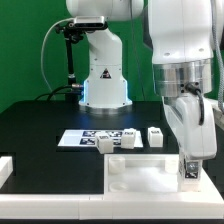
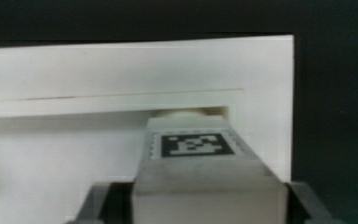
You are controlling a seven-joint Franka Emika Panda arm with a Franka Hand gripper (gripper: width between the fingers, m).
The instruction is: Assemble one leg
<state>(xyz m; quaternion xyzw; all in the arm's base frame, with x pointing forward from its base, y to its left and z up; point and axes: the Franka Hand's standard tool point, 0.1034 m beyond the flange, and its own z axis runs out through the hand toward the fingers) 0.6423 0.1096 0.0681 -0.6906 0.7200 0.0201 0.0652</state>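
My gripper (image 1: pixel 189 166) is shut on a leg (image 2: pixel 199 160), a small white post with a black-and-white tag on its side. I hold it upright at the near right corner of the large flat white panel (image 1: pixel 140 172). In the wrist view the leg's far end meets a recess in the panel (image 2: pixel 87 75), and my dark fingers (image 2: pixel 105 205) flank it on both sides. Its lower end is hidden against the panel. Three more legs lie on the black table: one (image 1: pixel 107 143) by the marker board, one (image 1: pixel 130 137) and one (image 1: pixel 155 135) further toward the exterior view's right.
The marker board (image 1: pixel 88 137) lies flat on the table behind the panel. The robot's white base (image 1: pixel 104 85) stands at the back, with a black camera stand (image 1: pixel 70 60) beside it. A white block (image 1: pixel 5 170) sits at the exterior view's left edge.
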